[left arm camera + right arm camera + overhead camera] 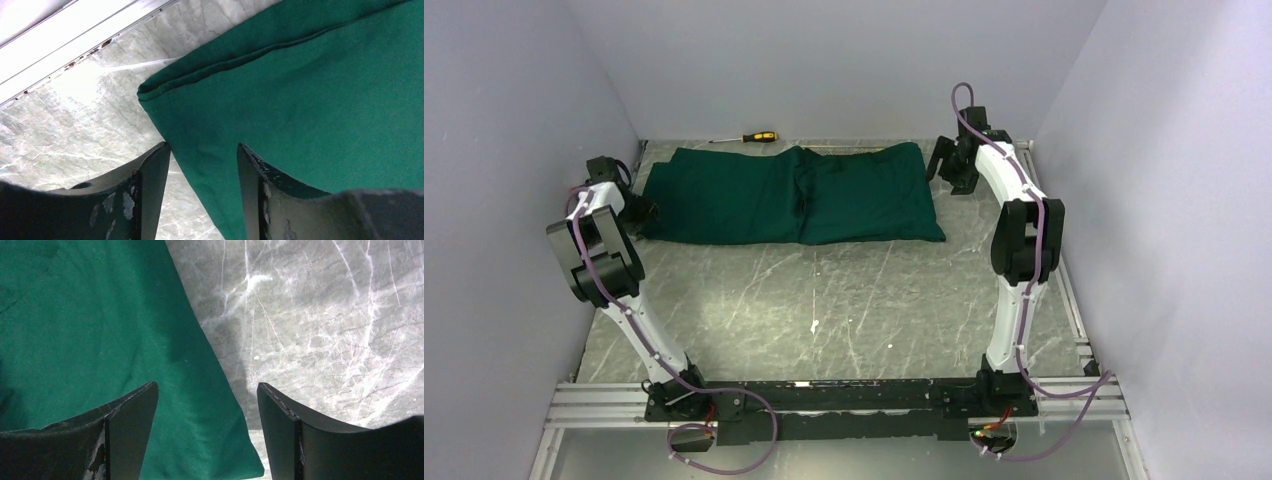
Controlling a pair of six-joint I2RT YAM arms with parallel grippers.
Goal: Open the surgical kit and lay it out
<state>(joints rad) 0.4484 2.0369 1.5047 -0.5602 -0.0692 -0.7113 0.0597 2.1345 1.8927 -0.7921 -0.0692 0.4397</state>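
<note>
The dark green cloth wrap [794, 195] lies folded as a long bundle across the far part of the table. The wire-mesh tray and the steel instruments are hidden. My left gripper [646, 212] is open at the bundle's left end; in the left wrist view [204, 146] its jaws straddle the cloth's left edge [300, 100] without gripping it. My right gripper [948, 172] is open at the bundle's right end; in the right wrist view [207, 385] its jaws straddle the cloth's right edge [100, 330], above its near corner.
A yellow-and-black screwdriver [749, 137] lies behind the cloth by the back wall. Grey walls close in on the left, back and right. A metal rail [75, 40] runs along the table's left edge. The marble tabletop [824, 310] lies in front of the cloth.
</note>
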